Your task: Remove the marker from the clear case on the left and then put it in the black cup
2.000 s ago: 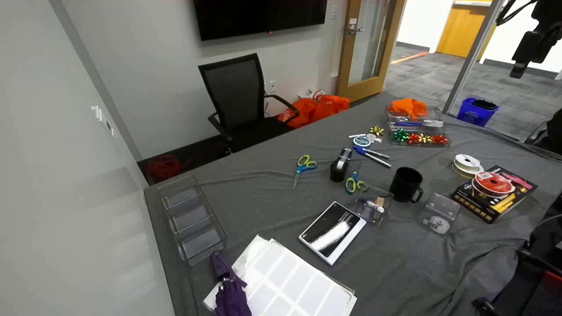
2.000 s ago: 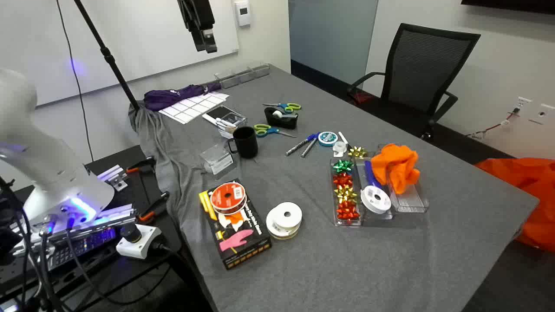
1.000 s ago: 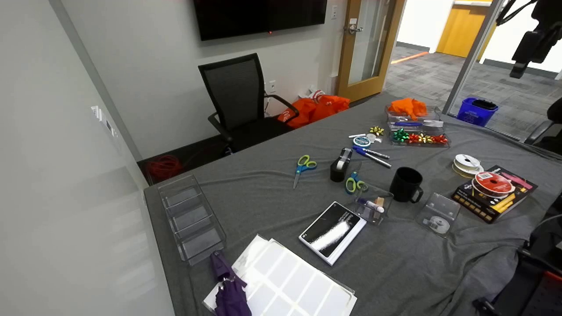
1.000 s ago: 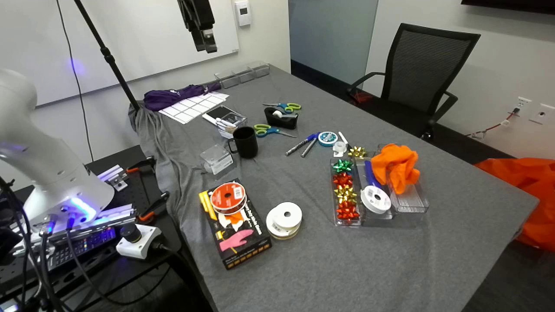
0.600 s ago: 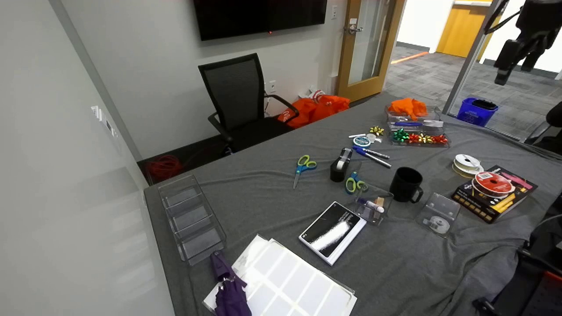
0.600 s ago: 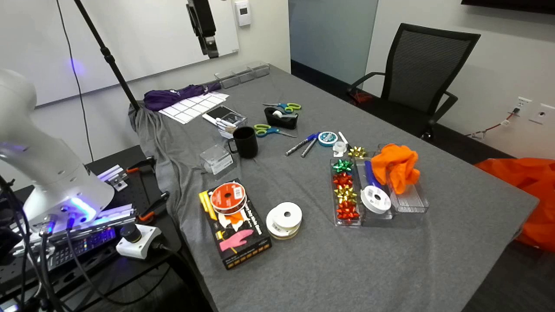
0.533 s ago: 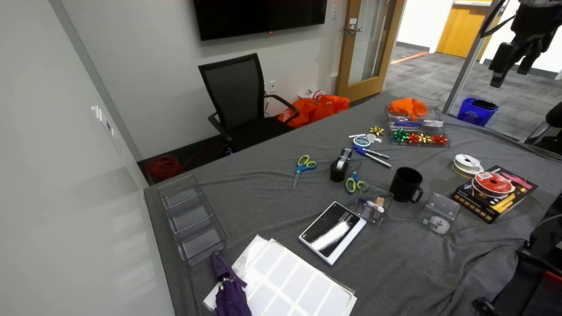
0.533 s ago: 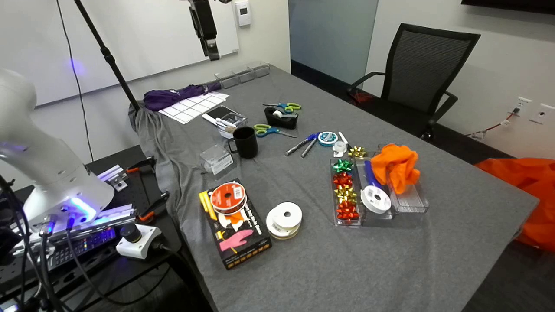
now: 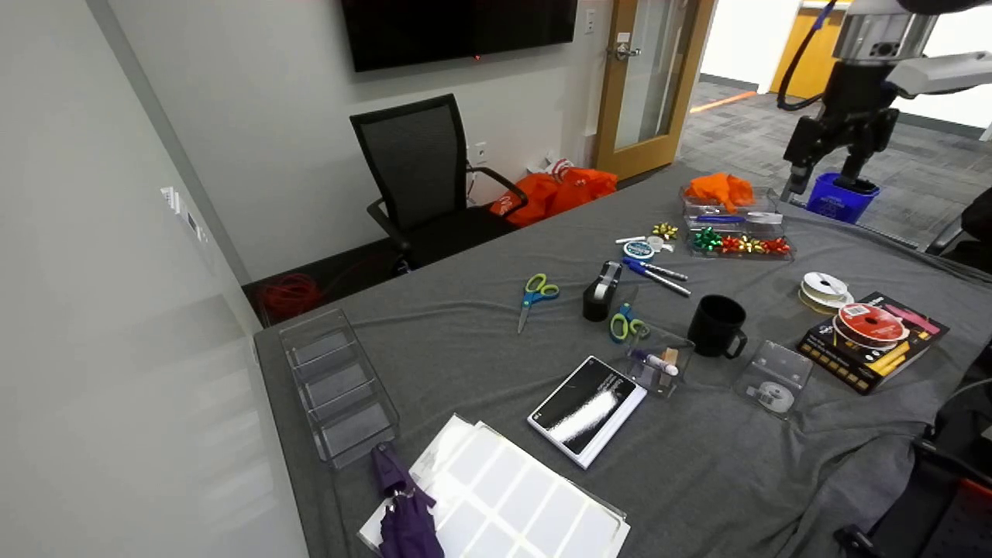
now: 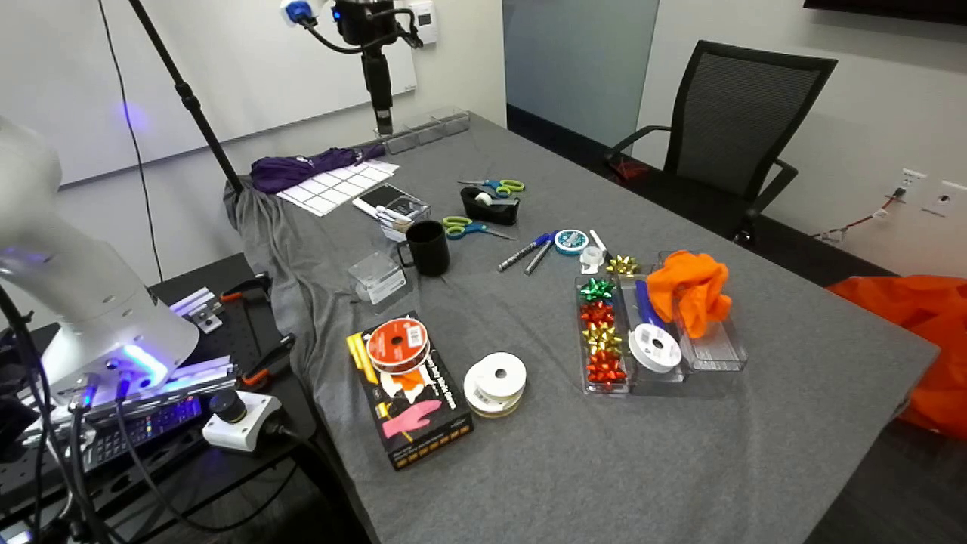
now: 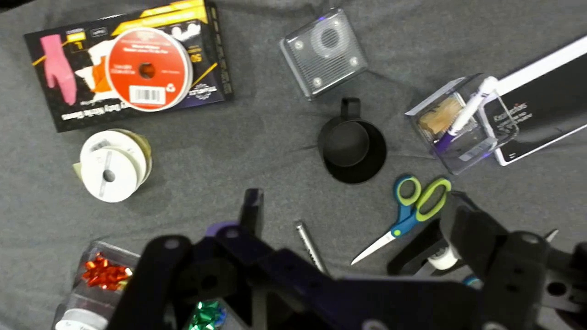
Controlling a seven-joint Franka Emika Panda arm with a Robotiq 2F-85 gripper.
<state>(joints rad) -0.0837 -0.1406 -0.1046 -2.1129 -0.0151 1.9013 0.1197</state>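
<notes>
The white marker with a purple end (image 11: 470,107) leans in a small clear case (image 9: 686,347) beside a wooden block; its white end rises over the rim. The marker also shows in both exterior views (image 9: 660,363) (image 10: 394,217). The black cup (image 11: 346,142) is a mug with a handle, upright and empty inside, next to that case; it shows in both exterior views (image 9: 717,325) (image 10: 428,249). My gripper (image 11: 355,198) is open and empty, high above the table, its fingers wide apart. In both exterior views the gripper (image 9: 825,182) (image 10: 384,125) is well clear of marker and cup.
Another clear case (image 11: 325,52) lies near the cup. A black-and-white boxed pad (image 9: 587,411) touches or adjoins the marker's case. Scissors (image 11: 408,220), a tape dispenser (image 9: 603,291), a glove box with ribbon (image 9: 872,341), white spools (image 10: 495,381) and a bow tray (image 10: 600,332) surround them.
My gripper has come down and moved leftward in an exterior view, over the table. More of the arm now shows above it. The marker, case and cup have not moved.
</notes>
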